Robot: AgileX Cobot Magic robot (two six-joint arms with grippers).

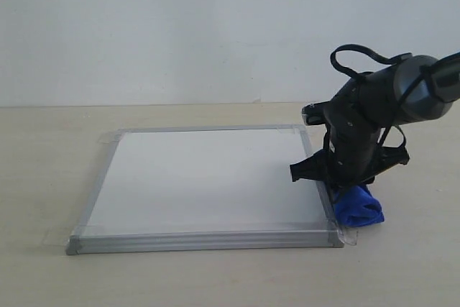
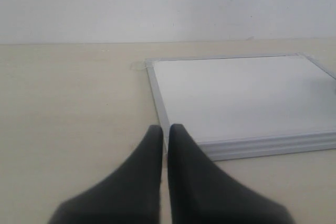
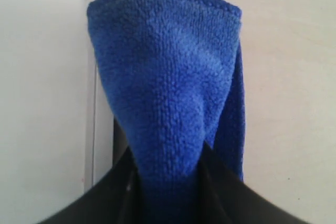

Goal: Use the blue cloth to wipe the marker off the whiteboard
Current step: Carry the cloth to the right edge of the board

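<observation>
On my screen the pale wall (image 1: 215, 34) fills the far side and the light wooden table (image 1: 215, 278) takes up everything nearer. The whiteboard (image 1: 208, 177) lies flat in the middle of the table, silver-grey frame all round, and its face reads plain white in both the exterior and left wrist views (I cannot pick out any red marker line on it from these angles). The right arm (image 1: 402, 91) reaches down from the right, dark and bulky with cables looped over it, to the board's near right corner. Its right gripper (image 1: 345, 192) is clenched on the blue cloth (image 1: 358, 208): the right wrist view shows the black fingers (image 3: 226, 192) pinched tight on the plush fabric, which bulges out beyond them. The cloth sits just outside the right frame rail, low at the table and close against that rail; whether it rests on the table I cannot tell. The left gripper (image 2: 165, 135) is held up well back from the board, pointing nearly level toward it, fingers pressed together with only a thin slit between them and nothing held. Clear tape tabs (image 1: 350, 235) show at the board's corners
</observation>
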